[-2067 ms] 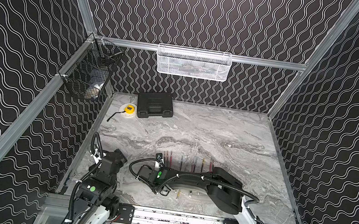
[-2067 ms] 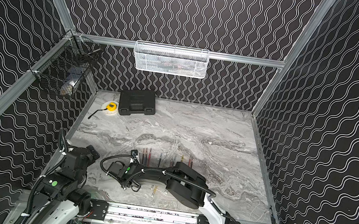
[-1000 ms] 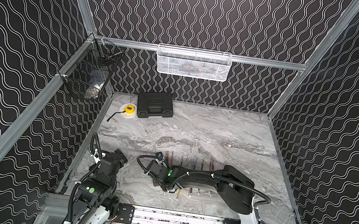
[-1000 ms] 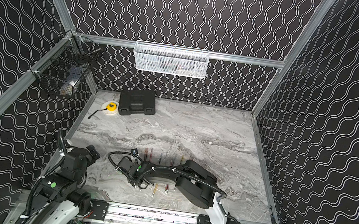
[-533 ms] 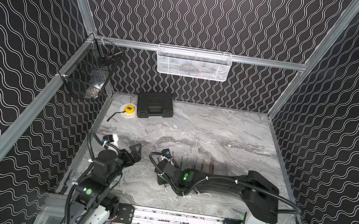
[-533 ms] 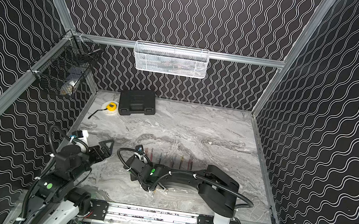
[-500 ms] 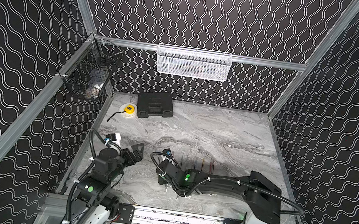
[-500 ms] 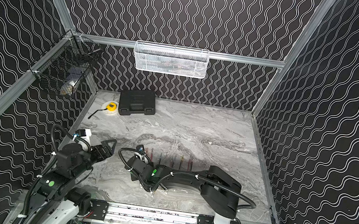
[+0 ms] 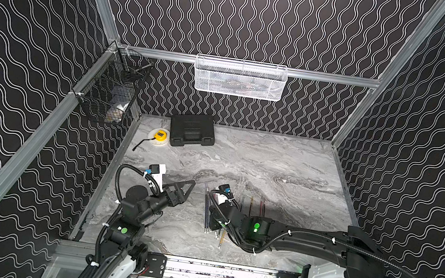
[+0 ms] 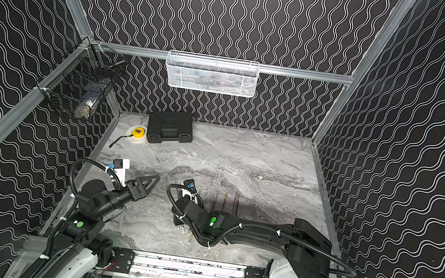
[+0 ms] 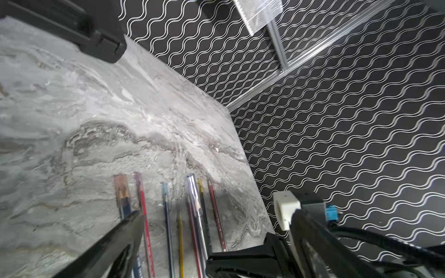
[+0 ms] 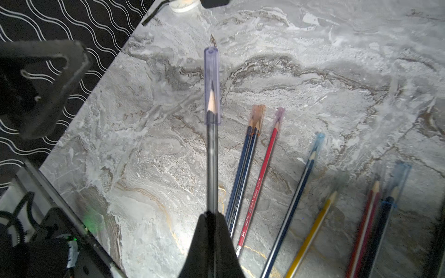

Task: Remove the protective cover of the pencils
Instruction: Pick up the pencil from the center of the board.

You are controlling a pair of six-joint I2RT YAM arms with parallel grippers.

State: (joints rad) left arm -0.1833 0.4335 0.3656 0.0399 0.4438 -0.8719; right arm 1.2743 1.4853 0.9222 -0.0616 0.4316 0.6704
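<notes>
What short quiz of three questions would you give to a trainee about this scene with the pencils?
1. True or false: the right gripper is shut on a long thin black pencil.
2. Choose: the left gripper is A) open and empty, B) shut on a red pencil, C) holding a cap.
3. Fill in: the clear purple-tinted plastic cap sits ___ the held pencil's tip.
Key: 1 true; 2 A; 3 on.

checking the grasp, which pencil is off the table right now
The dark grey pencil with the clear violet cap, clamped in the right tool. All the other pencils lie loose on the marble table.
</notes>
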